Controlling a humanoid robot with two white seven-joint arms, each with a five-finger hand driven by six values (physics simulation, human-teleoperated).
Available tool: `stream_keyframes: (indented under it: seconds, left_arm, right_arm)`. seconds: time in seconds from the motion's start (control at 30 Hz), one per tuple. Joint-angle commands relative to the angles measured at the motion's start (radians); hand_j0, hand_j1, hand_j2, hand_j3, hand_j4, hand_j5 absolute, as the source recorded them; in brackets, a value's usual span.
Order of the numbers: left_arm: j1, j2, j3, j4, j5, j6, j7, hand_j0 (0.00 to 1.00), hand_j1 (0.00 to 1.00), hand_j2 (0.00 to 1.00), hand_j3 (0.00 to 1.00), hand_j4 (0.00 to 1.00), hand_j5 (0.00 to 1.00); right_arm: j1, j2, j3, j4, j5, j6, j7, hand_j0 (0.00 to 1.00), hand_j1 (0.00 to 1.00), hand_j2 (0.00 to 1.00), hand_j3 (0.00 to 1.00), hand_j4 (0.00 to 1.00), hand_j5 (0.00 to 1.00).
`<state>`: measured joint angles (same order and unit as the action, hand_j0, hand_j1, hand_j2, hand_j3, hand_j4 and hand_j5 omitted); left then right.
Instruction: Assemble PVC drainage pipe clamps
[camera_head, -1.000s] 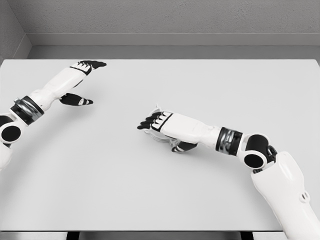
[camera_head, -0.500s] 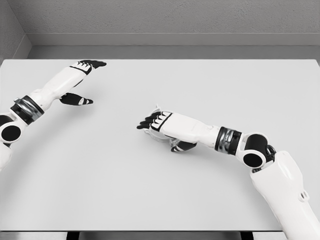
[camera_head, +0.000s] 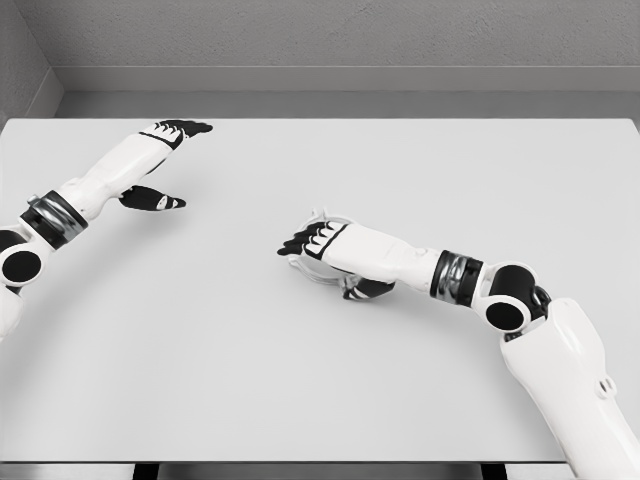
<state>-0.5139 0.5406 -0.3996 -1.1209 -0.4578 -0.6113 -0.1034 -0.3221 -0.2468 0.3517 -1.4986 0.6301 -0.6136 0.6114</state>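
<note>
The right hand (camera_head: 318, 246) lies low over the middle of the white table (camera_head: 420, 160), its dark fingertips (camera_head: 296, 244) curled down over a small pale ring-shaped part, taken to be the pipe clamp (camera_head: 325, 270), which rests on the table surface directly beneath the palm. Thin light-coloured arcs of the clamp show above the knuckles and below the fingers; the thumb (camera_head: 368, 290) sits against its near side. The fingers appear closed around the part, but contact on the underside is hidden by the hand itself. The left hand (camera_head: 165, 165) is stationed well apart, at the far left of the table, fingers extended and relaxed, holding nothing. No second clamp piece, pipe section or fastener can be made out anywhere on the surface; if one lies under the right hand, it is not visible. Assessment: the work appears to stand at an early or middle stage, the clamp being gripped but with no evidence of a mated or completed assembly. Whether the clamp halves are joined cannot be determined, the part being pale, small and largely covered.
</note>
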Motion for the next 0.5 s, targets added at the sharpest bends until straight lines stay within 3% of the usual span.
stream_keyframes:
  seconds: [0.0, 0.47]
  left_arm:
    - [0.0, 0.001, 0.001, 0.0, 0.007, 0.0, 0.001, 1.0, 1.0, 1.0, 1.0, 1.0, 1.0]
    - [0.002, -0.001, 0.001, 0.0, 0.007, 0.0, 0.002, 1.0, 1.0, 1.0, 1.0, 1.0, 1.0]
  right_arm:
    - [0.0, 0.003, 0.0, 0.001, -0.006, 0.003, -0.001, 1.0, 1.0, 1.0, 1.0, 1.0, 1.0]
    - [-0.002, 0.003, -0.002, -0.011, -0.007, 0.003, -0.001, 1.0, 1.0, 1.0, 1.0, 1.0, 1.0]
